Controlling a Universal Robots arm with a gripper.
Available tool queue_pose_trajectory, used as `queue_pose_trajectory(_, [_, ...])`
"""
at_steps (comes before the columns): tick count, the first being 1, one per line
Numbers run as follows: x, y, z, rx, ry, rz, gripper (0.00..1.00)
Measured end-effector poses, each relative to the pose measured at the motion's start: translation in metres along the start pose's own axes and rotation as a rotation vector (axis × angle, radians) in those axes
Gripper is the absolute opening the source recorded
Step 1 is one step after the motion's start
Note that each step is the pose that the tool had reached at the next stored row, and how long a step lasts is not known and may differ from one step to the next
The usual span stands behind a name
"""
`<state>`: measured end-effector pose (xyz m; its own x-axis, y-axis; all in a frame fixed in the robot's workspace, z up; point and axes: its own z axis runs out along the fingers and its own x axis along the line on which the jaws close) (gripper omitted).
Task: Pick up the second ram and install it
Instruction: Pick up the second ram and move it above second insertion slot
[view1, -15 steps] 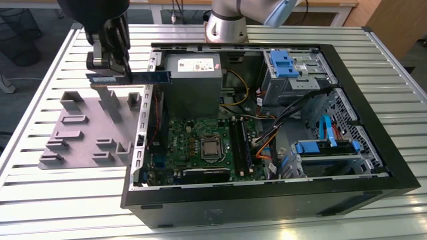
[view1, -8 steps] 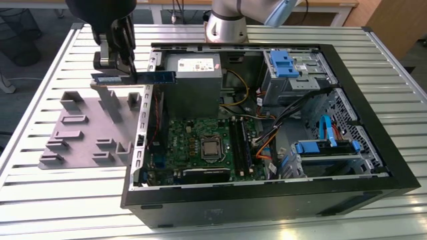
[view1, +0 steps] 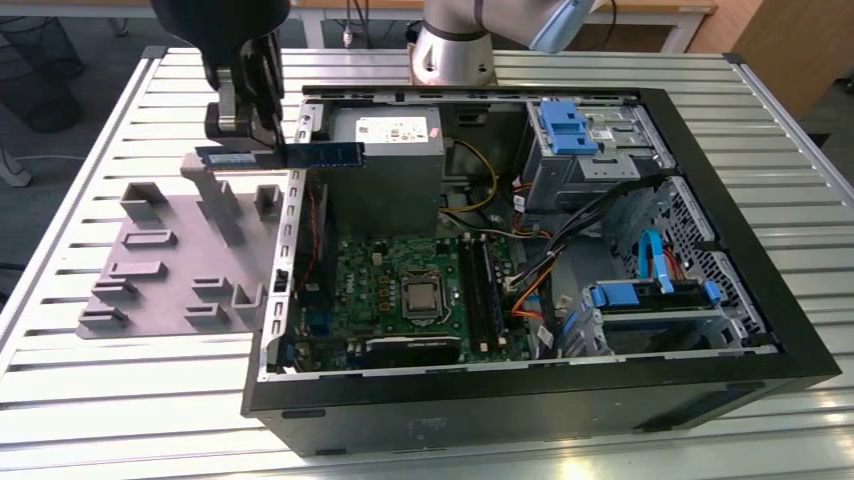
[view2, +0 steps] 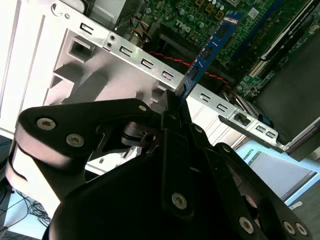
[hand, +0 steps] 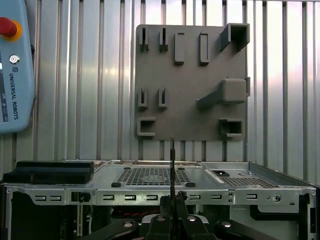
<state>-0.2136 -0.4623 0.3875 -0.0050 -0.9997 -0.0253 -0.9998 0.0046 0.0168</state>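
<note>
Holding the second ram (view1: 320, 154) clamped in my pincer (view1: 251, 146), above the case wall (view1: 286, 235) at the exterior view's left; transport step, I judge. It needs aligning over a free motherboard (view1: 380, 275) slot.

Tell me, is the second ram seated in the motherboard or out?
Out: the gripper holds the second ram in the air over the case's edge, off the motherboard.

We look over a table (view1: 120, 400) of pale metal slats. Beyond its far edge we see a wooden desk (view1: 654, 8) and a brown cabinet (view1: 801, 50). A black wire bin (view1: 34, 70) sits on the grey floor (view1: 100, 85). Bright light glares off the slats in the first wrist view.
</note>
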Motion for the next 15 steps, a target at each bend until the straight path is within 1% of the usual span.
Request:
queue_pose_trajectory(2, [0.0,-0.0032,-0.0001,-0.0001,0.0001,0.0,0.14])
queue_pose_trajectory(5, [0.0,-0.0115,-0.0002,-0.0001,0.0001,0.0,0.14])
queue_pose_trajectory(15, [-0.0003,-0.0548,-0.0009,-0.0001,0.0,0.0,0.14])
